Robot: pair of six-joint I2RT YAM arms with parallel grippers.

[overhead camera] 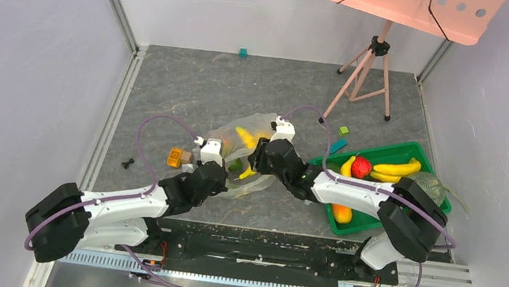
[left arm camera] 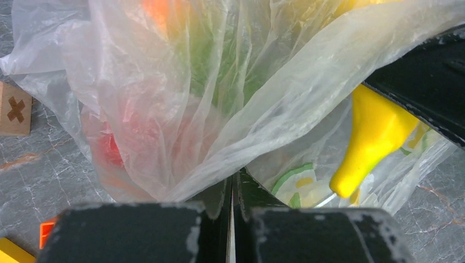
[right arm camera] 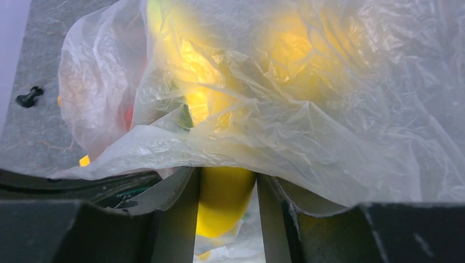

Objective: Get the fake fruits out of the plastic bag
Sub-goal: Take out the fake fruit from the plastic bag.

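Top external view puts the plastic bag (overhead camera: 233,128) on the grey desk (overhead camera: 193,81) between my two arms, just left of the green tray (overhead camera: 391,153). My left fingers (left arm camera: 239,193) are pressed together on a fold at the bag's near edge, with thin film pinched in the seam between them. My right fingers (overhead camera: 256,164) reach in from the tray side and are clamped on a yellow fruit (right arm camera: 222,211). Right wrist view shows its rounded body filling the gap between them, with bag film draped over the top. From the left wrist, its tapered end pokes out against crinkled film; I cannot tell whether it is clear of the bag.

Through the film, more fake fruits (overhead camera: 243,137) show as blurred colour: yellow, orange, green and red, their shapes too soft to name. In the tray lie yellow bananas (overhead camera: 397,167), a red strawberry (overhead camera: 361,167) and an orange piece (overhead camera: 340,213). An orange block (overhead camera: 175,156) sits on the desk just left of the bag, with a tan block (left arm camera: 15,108) marked with a cross also beside it.
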